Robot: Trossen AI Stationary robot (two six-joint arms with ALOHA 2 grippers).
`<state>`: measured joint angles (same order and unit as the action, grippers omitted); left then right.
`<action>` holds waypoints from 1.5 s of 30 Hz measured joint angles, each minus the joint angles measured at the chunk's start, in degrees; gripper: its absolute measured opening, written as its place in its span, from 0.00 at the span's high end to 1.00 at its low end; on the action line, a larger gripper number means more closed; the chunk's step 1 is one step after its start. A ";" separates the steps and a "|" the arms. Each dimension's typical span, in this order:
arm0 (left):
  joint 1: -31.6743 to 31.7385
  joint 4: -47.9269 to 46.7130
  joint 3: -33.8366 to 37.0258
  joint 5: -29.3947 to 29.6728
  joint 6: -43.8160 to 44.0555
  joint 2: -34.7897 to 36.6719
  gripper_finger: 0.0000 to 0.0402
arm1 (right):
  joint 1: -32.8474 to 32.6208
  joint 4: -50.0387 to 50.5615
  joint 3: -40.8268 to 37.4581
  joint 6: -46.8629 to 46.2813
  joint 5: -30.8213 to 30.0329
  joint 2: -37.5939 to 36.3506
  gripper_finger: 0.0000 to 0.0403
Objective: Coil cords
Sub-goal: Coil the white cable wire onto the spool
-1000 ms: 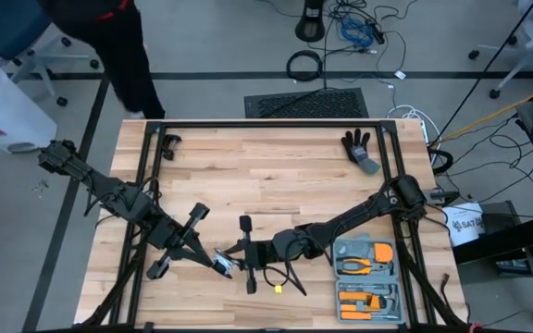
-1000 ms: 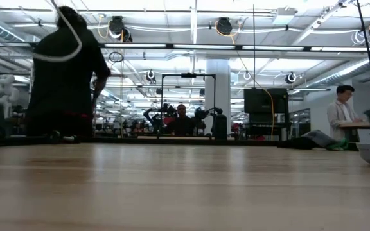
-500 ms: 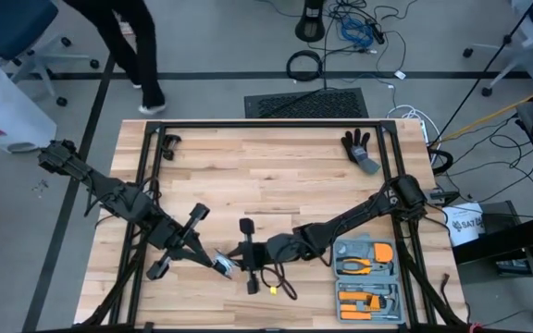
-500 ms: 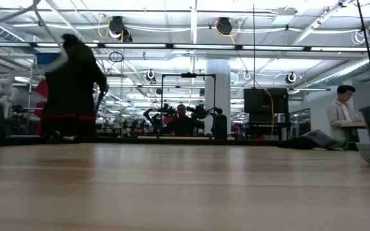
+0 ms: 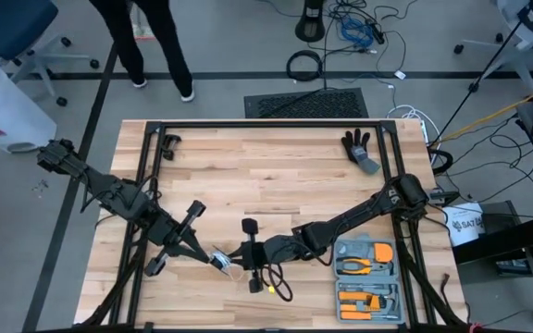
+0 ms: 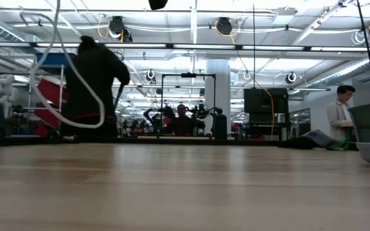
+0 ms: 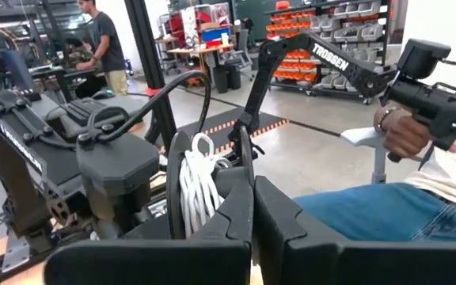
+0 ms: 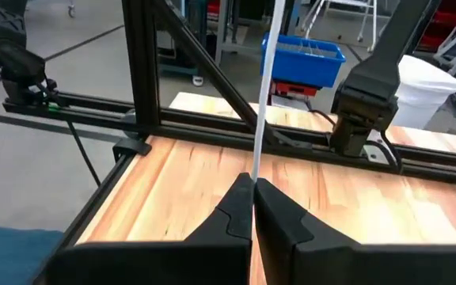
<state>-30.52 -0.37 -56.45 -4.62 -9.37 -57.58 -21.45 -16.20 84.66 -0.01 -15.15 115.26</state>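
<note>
The black reel [image 7: 172, 186] has the white cord [image 7: 200, 186] wound on it and sits edge-on at my left gripper [image 7: 252, 210], which is shut on it above the table's near middle [image 5: 213, 256]. Just to its right, my right gripper [image 5: 237, 261] faces it and is shut on the free run of the white cord [image 8: 264, 95]. That run goes straight on from the fingertips [image 8: 252, 182]. A slack loop of the cord [image 6: 82, 83] hangs above the tabletop in the low view. My left gripper pinches one black flange of the reel [image 7: 244, 170] between its two fingers, coming in level from the table's left. The reel is lifted clear of the table, with its coil of white cord beside the fingers. My right gripper pinches a single strand of the white cord [image 8: 256, 162] between its fingers, coming from the table's right and tipped slightly down. The strand runs straight and taut onward from the fingers.
An open tool case [image 5: 368, 277] with orange pliers lies at the near right. A black cable with a yellow end [image 5: 276, 285] hangs from my right arm by the gripper. A black glove [image 5: 359, 148] lies at the far right. A person [image 5: 146, 42] walks past the far edge.
My right gripper has tipped its fingers downward while staying beside the reel. The cord's slack loop has swung lower and wider in the low view. The person beyond the far edge has walked toward the right.
</note>
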 joint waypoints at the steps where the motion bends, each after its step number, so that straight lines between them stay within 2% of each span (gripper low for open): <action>1: 0.02 -0.22 0.00 0.02 -0.02 0.00 1.00 | 0.00 0.59 -0.07 0.01 0.01 -0.24 1.00; 3: 0.02 -0.30 -0.01 0.05 -0.08 0.00 1.00 | -0.13 2.61 -0.10 0.00 0.01 -1.09 0.97; 11: 0.00 -0.72 -0.13 0.30 -0.09 0.04 1.00 | -1.99 26.58 -0.18 -5.58 -5.82 -7.94 0.81; 15: 0.01 -0.91 -0.13 0.35 0.01 0.31 1.00 | -2.87 31.25 -0.17 -8.86 -5.63 -8.06 0.74; 20: -0.49 -0.85 -0.13 0.42 0.03 0.46 1.00 | -3.10 30.64 -0.13 -6.58 -5.92 -4.52 0.68; 24: -0.90 -0.89 -0.13 0.41 0.01 0.46 1.00 | -2.30 22.93 -0.15 -3.62 -5.99 -1.57 0.65; 28: -1.12 -0.99 -0.13 0.43 0.01 0.44 1.00 | -1.75 15.34 -0.15 -2.71 -5.34 0.98 0.64; 32: -1.12 -0.95 -0.13 0.42 0.00 0.45 1.00 | -1.73 11.27 -0.11 -2.37 -0.97 2.46 0.64; 38: -1.12 -0.39 -0.13 0.42 0.00 0.44 1.00 | -1.03 8.92 -0.11 -2.54 -2.17 4.93 0.64; 42: -1.12 -0.03 -0.11 0.42 -0.02 0.44 1.00 | 0.11 7.03 -0.11 -4.99 -6.01 7.00 0.67; 45: -1.12 -0.05 -0.11 0.42 -0.02 0.44 1.00 | 1.08 7.15 -0.11 -6.98 -5.90 8.20 0.74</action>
<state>-31.64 -0.41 -56.55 -4.21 -9.39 -57.14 -20.37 -9.05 84.55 -6.99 -21.05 123.46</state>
